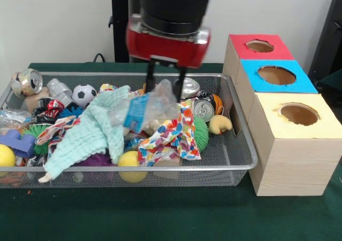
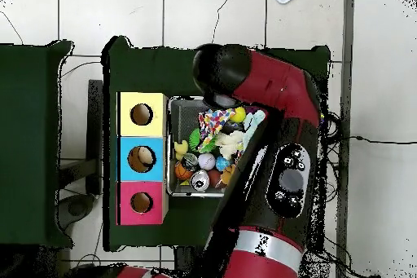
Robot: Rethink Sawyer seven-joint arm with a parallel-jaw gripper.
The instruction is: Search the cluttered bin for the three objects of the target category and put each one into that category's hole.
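Observation:
My gripper point(image 1: 165, 88) hangs over the front part of the wire bin point(image 1: 238, 163). Its two black fingers point(image 1: 151, 79) stand on either side of a crumpled clear plastic bottle with a blue label point(image 1: 144, 108) and grip its top. The bottle sits slightly above the clutter. To the right stand three wooden boxes with holes: red top point(image 1: 259, 46), blue top point(image 1: 276, 75) and yellow top point(image 1: 299, 114). In the overhead view the arm point(image 2: 269, 87) covers the gripper, and the boxes point(image 2: 141, 159) line the bin's left side.
The bin holds drink cans point(image 1: 29, 82) point(image 1: 203, 110), a small soccer ball point(image 1: 84, 94), a mint cloth point(image 1: 91, 129), a colourful patterned cloth point(image 1: 173, 137), yellow balls point(image 1: 132, 163), a rubber duck point(image 1: 220, 124) and a green spiky ball point(image 1: 201, 131).

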